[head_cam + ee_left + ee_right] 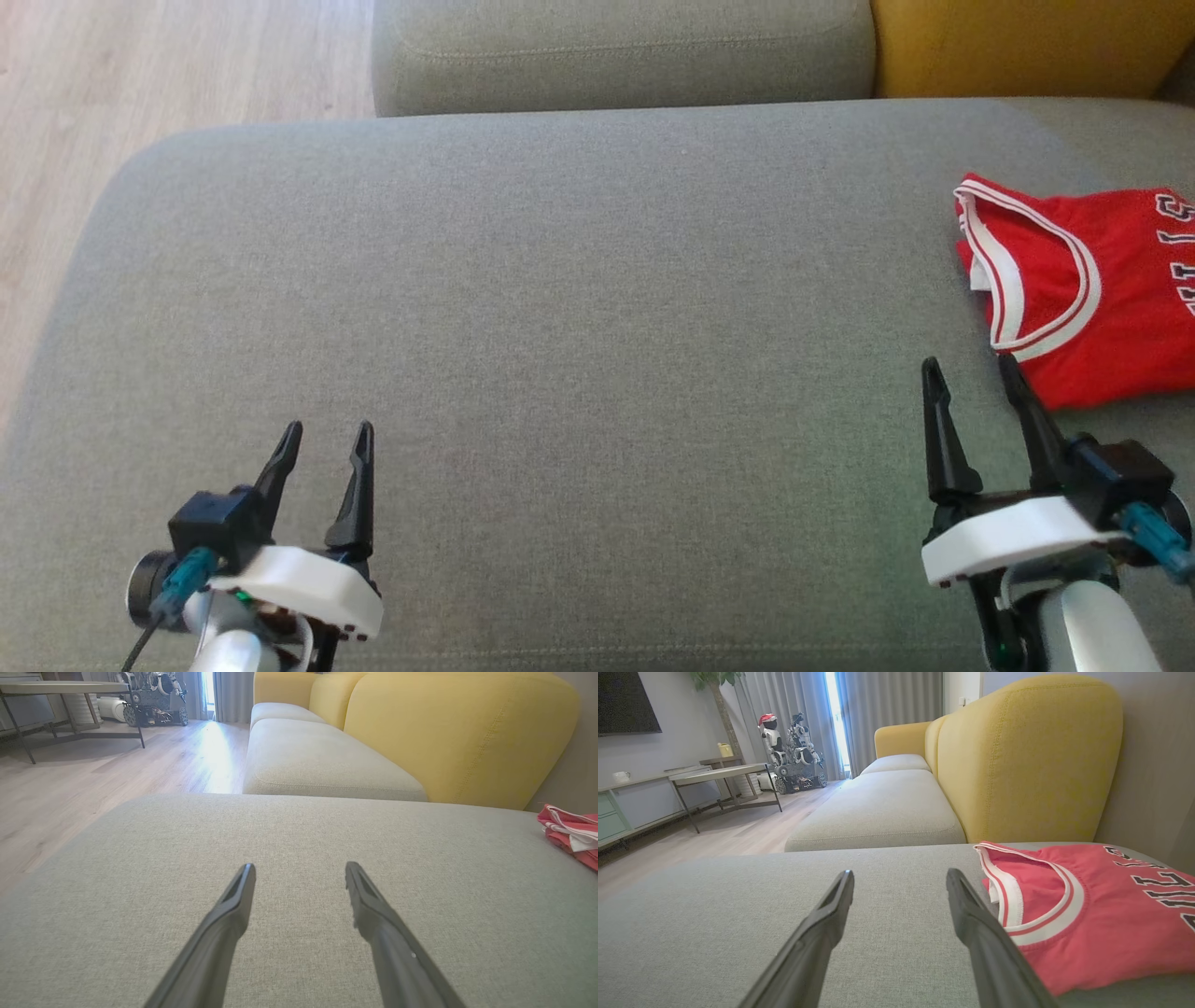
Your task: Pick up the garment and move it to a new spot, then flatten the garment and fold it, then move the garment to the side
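A red sleeveless basketball jersey with white-and-red trim and black lettering lies on the right-hand part of a broad grey woven fabric seat cushion, nearer the cushion's far edge than its near one. It runs out of the head view on the right, so how close it comes to the cushion's right edge cannot be told. It looks compact and layered, with the trimmed armhole or neck opening facing the cushion's middle and its near border straight. That shape suggests it is already folded and set aside, leaving the wide middle of the cushion bare as working room.

The left gripper hovers over the near-left part of the cushion with its two dark fingers apart and nothing between them, well away from the jersey. It seems parked there simply to be out of the way. The right gripper is also spread and empty. It sits over the near-right part of the cushion, and its right-hand finger is just beside the jersey's near corner. The right wrist view shows the cloth alongside that finger, not between the two, though whether the finger brushes the hem cannot be told.

Beyond the far edge are a second grey cushion, a mustard-yellow upholstered backrest and pale wooden flooring. Judged from this, the task looks close to done.
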Tool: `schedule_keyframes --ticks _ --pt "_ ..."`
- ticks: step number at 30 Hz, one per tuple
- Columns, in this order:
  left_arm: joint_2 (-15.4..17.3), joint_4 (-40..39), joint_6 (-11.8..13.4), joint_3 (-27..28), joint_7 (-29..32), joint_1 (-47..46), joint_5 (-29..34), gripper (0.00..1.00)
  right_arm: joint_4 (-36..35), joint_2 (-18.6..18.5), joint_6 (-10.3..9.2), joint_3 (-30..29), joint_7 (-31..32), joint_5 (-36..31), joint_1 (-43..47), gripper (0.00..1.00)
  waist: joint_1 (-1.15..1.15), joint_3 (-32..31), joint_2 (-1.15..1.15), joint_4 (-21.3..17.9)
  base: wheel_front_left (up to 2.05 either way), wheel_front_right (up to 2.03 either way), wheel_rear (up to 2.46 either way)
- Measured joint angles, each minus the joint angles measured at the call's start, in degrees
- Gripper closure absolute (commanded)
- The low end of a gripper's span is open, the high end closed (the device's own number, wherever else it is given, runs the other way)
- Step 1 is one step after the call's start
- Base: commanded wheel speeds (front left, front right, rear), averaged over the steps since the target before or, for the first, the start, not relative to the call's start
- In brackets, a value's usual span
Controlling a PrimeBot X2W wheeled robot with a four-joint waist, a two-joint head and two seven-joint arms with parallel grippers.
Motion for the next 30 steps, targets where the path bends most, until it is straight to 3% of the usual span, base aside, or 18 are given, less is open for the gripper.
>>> schedule_keyframes --ticks 30 --pt "1.1 0.1 0.9 -0.1 0.0 0.0 -1.1 0.0 -1.9 0.1 0.0 0.1 1.0 0.3 1.7 0.0 0.0 0.3 0.0 -0.3 0.0 0.0 0.0"
